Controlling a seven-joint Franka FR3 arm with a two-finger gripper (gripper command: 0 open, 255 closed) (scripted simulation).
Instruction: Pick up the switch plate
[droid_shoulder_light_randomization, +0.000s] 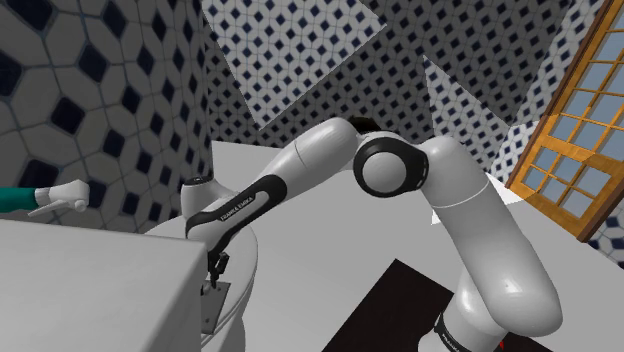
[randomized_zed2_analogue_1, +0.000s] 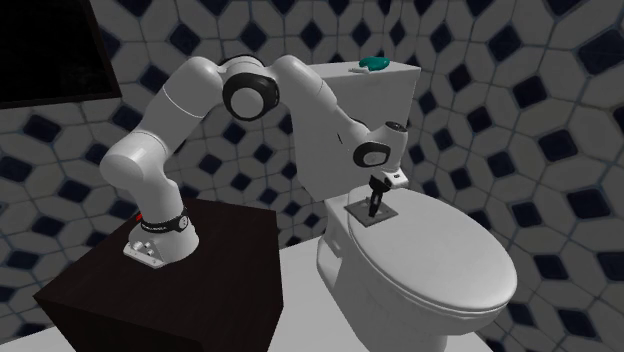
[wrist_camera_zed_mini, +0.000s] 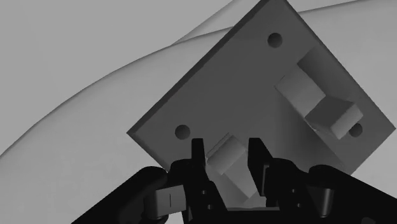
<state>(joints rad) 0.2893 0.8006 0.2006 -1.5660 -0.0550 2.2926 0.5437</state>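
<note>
In the shoulder view the arm (droid_shoulder_light_randomization: 300, 170) reaches down to the toilet lid (droid_shoulder_light_randomization: 246, 268), where the grey switch plate (droid_shoulder_light_randomization: 212, 305) lies under its tip.

In the second exterior view the plate (randomized_zed2_analogue_1: 361, 217) lies flat on the lid (randomized_zed2_analogue_1: 450, 260), at the end nearest the tank (randomized_zed2_analogue_1: 350, 110), with the jaws standing upright on it.

In the wrist view the jaws are drawn narrow and pinch one raised toggle (wrist_camera_zed_mini: 224, 159) of the plate (wrist_camera_zed_mini: 254, 83); the second toggle (wrist_camera_zed_mini: 318, 102) is free. The hold is small and off-centre, so I judge a slow, straight lift is best. The plate may swing or slip from so small a grip.
</note>
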